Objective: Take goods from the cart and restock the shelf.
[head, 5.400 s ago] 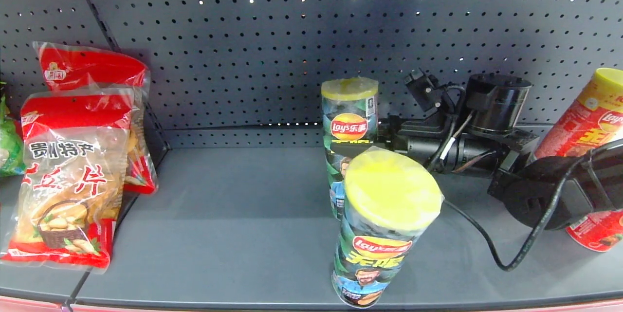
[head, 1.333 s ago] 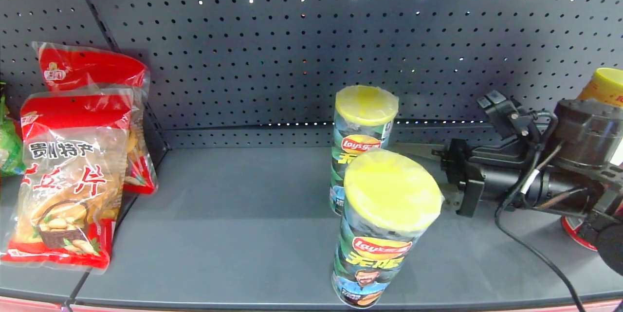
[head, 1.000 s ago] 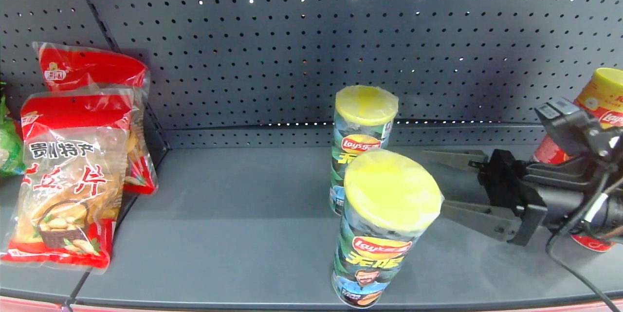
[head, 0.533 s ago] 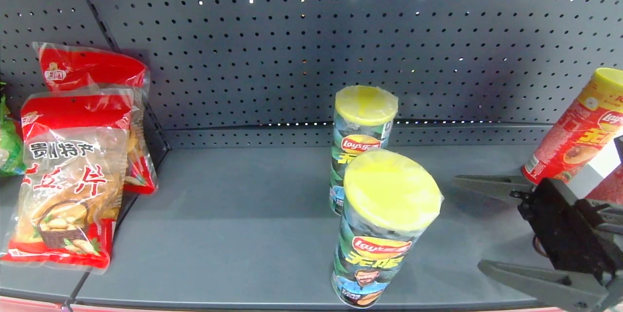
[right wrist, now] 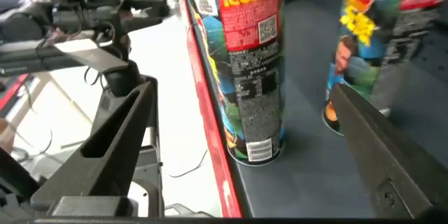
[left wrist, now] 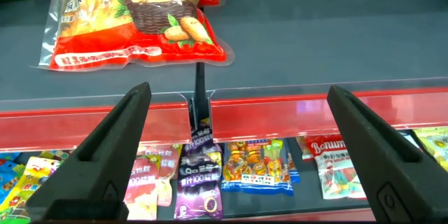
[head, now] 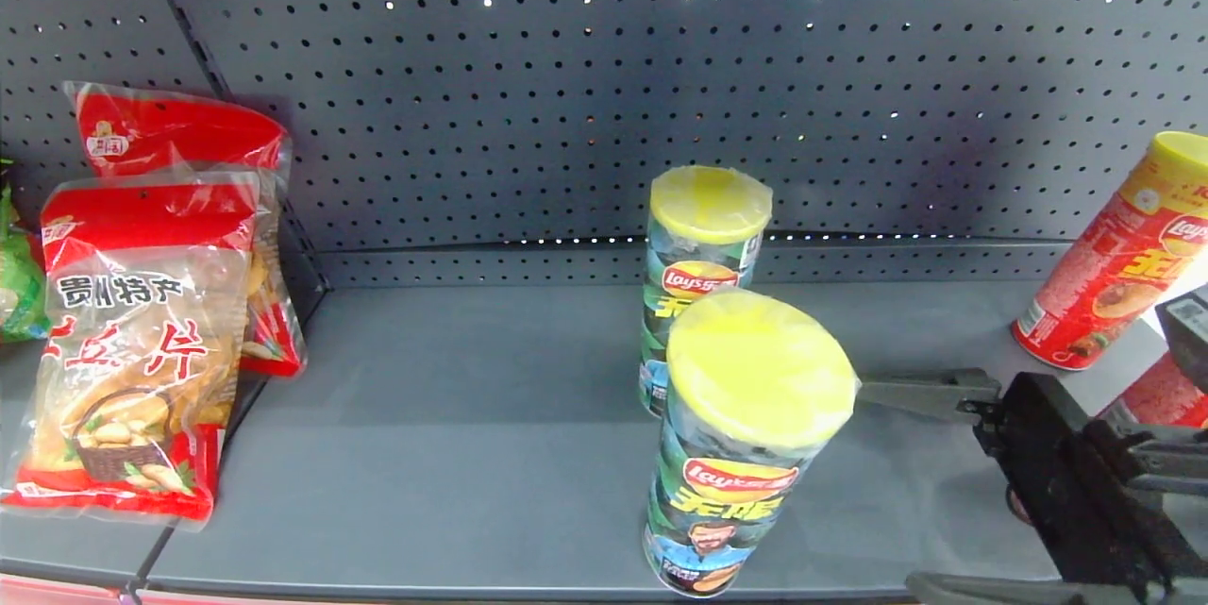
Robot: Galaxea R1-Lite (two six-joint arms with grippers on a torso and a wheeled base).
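Your right gripper [head: 887, 484] has drawn back to the lip of the grey metal shelf [head: 472, 416], jaws wide and empty — beyond the front yellow-lidded green chip can [head: 746, 435], the matching rear can [head: 703, 251] it released stands upright, so that item looks stocked.

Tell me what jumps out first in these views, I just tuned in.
Two yellow-lidded green chip cans stand in the middle of the shelf, the front can near the edge, the back can right behind it. The right gripper hangs open and empty to the front can's right. At the far left lean red snack bags; a red chip can stands far right.
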